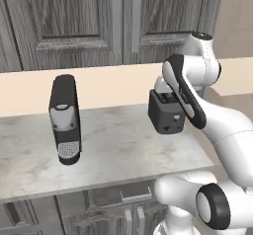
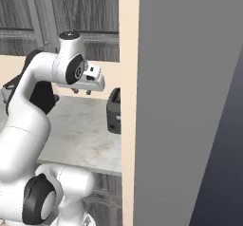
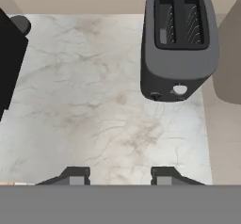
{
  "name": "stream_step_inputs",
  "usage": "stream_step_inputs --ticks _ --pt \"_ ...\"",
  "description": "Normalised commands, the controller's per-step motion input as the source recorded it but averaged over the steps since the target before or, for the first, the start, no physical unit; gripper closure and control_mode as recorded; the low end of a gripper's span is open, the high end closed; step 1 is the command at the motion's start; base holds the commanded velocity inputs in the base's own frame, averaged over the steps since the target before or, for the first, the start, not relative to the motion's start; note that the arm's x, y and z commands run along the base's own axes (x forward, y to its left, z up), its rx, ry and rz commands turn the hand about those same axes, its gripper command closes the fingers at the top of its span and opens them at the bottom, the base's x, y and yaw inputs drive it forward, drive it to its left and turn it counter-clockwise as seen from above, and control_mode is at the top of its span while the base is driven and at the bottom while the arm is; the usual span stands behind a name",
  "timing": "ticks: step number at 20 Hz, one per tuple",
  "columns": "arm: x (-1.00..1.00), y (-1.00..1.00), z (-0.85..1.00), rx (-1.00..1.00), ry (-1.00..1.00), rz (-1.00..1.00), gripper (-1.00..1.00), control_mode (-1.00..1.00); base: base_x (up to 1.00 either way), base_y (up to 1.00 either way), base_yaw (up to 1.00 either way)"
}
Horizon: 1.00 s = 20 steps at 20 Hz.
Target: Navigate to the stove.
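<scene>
Grey wood-grain cabinets point(image 1: 74, 21) are backing a marble bench point(image 1: 118, 150), where a dark toaster point(image 3: 179, 44) is sitting at the right end and a black coffee machine point(image 1: 65, 118) is standing well to its left. The fingers point(image 3: 120, 175) are hovering apart, empty, above the bench. A tall grey panel point(image 2: 190, 101) is blocking the right side.

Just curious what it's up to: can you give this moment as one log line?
facing: marble counter | on it: dark grey two-slot toaster, black coffee machine | gripper: open, empty
</scene>
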Motion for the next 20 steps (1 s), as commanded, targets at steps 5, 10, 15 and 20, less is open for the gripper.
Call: stream_step_inputs --ticks 5,10,15,20 --pt "-0.02 0.0 0.0 0.0 0.0 0.0 -1.0 1.0 -0.05 0.04 0.0" --pt "0.0 0.0 0.0 0.0 0.0 0.0 -1.0 1.0 -0.51 0.69 0.23" --pt "0.0 0.0 0.0 0.0 0.0 0.0 -1.0 1.0 -0.45 1.0 0.5" --pt "0.0 0.0 0.0 0.0 0.0 0.0 -1.0 1.0 -0.53 0.78 0.49"
